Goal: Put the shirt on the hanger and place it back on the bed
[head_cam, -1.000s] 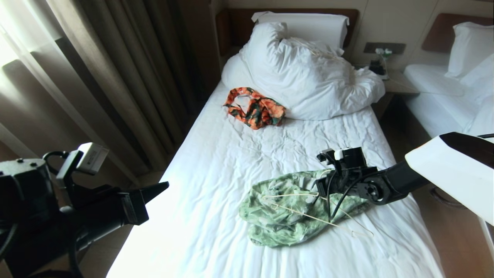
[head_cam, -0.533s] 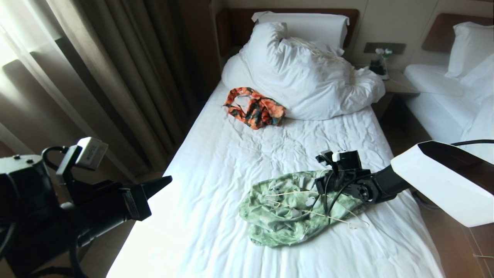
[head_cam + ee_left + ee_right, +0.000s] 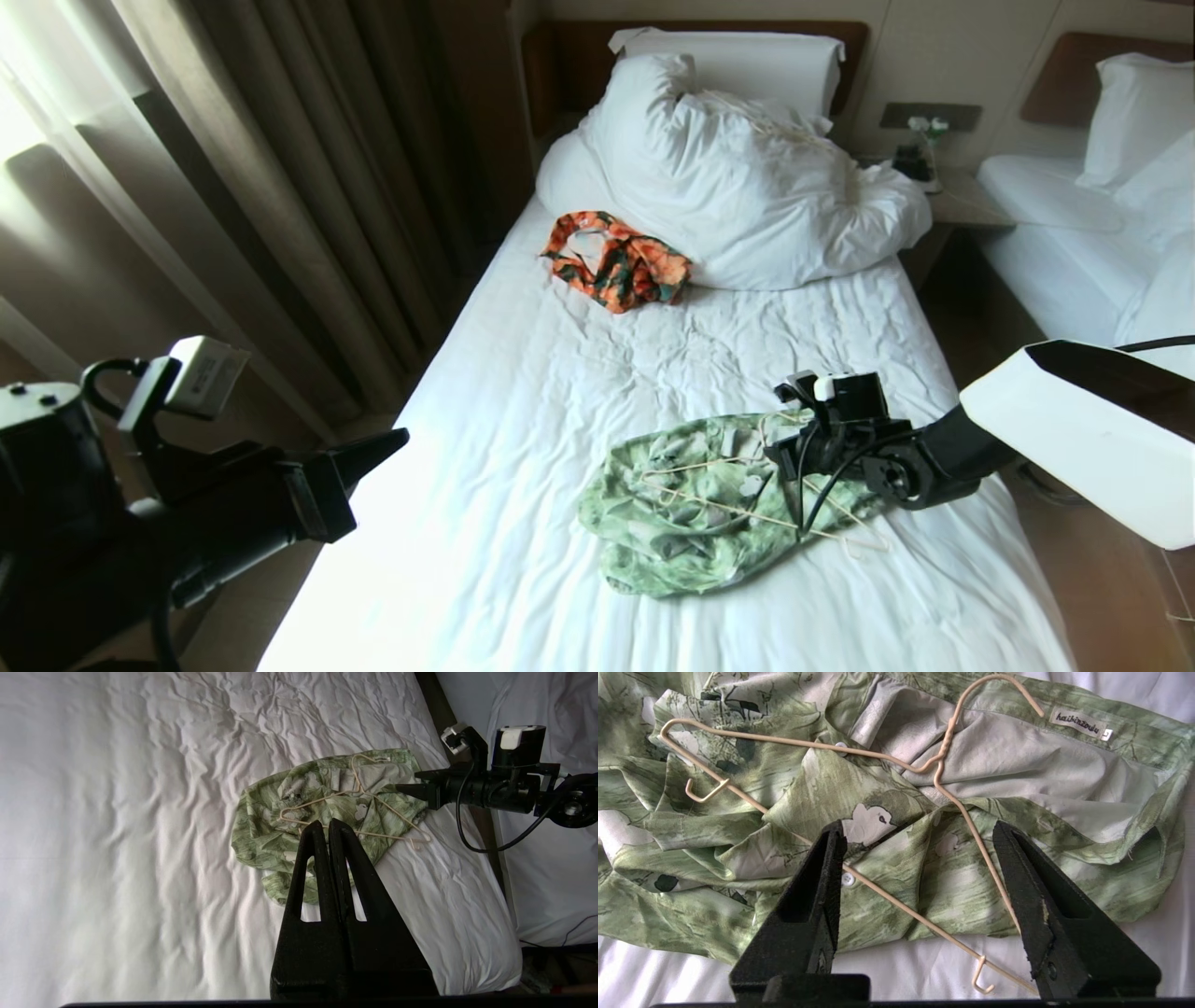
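Since a second ago the right gripper [image 3: 920,835] has let go of the thin cream-coloured wire hanger [image 3: 896,760]: its black wedge-shaped fingers [image 3: 822,882] now stand wide apart just above the cloth with nothing between them, and the frame, which had one end tilted up off the sheet, lies flatter on the crumpled light-green shirt with white flowers and dark leaf lines [image 3: 695,509]. That shirt lies in a rumpled heap on the near right part of the large bed with the wrinkled white sheet [image 3: 523,392], its longer spread running across the mattress, with the pale inner side of the collar and a small white label turned up toward the bed's right edge. Lying partly on the shirt and partly threaded under a fold of it, the hanger has its long bottom wire running aslant across the cloth, one small upturned end hook reaching onto bare sheet near the right edge; the twisted neck and curved top hook point toward the collar. Off the bed's left side, the left gripper [image 3: 328,826] hangs in the air with its two black fingers pressed together on nothing. Near the bunched white duvet [image 3: 747,187] at the head lies a crumpled orange-and-teal floral garment [image 3: 616,261].
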`<state>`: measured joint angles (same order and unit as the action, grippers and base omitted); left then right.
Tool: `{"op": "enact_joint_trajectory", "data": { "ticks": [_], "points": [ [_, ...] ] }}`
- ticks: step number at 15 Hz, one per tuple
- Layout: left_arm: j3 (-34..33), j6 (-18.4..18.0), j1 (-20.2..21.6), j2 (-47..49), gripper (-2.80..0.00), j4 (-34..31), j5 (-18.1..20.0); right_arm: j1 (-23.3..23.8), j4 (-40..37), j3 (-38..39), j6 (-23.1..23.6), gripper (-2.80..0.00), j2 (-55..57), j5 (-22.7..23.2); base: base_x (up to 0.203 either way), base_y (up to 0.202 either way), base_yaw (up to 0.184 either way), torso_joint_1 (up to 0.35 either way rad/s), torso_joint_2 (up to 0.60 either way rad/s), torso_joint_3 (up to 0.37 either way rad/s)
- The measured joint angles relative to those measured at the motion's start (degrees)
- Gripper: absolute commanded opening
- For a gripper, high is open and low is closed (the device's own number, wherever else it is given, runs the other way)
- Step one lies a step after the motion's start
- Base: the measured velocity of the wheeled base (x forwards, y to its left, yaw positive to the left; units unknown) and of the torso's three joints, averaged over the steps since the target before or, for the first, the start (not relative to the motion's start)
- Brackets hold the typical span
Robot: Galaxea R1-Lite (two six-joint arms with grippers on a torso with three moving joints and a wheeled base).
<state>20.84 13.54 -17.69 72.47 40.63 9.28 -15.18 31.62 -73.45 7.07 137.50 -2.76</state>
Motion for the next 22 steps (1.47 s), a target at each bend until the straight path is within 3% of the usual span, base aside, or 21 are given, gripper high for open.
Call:
{"op": "enact_joint_trajectory", "data": {
  "ticks": [1,6,14,18,22],
  "points": [
    [-0.4,0.0,0.2,-0.5,-2.80,0.0,0.0,0.0,0.2,1.4,0.0,-2.80,-1.2,-0.5,0.000,0.000,0.000,0.000,0.00,0.000],
    [-1.6,2.8,1.6,-2.9,-2.80,0.1,0.0,-0.3,0.3,8.4,-0.4,-2.80,-9.0,-1.0,0.000,0.000,0.000,0.000,0.00,0.000],
    [-3.3,3.0,2.1,-9.7,-2.80,-0.1,0.3,-0.8,-0.6,20.5,-0.4,-2.80,-30.4,-4.3,0.000,0.000,0.000,0.000,0.00,0.000],
    [-3.9,3.0,2.3,-18.2,-2.80,-1.0,-0.3,0.1,-9.6,23.7,-0.1,-2.80,-49.8,-5.1,0.000,0.000,0.000,0.000,0.00,0.000],
    [-2.9,2.9,6.5,-32.0,-2.80,-11.7,-1.8,0.6,-22.6,24.5,0.2,-2.80,-69.2,-6.8,0.000,0.000,0.000,0.000,0.00,0.000]
  ]
}}
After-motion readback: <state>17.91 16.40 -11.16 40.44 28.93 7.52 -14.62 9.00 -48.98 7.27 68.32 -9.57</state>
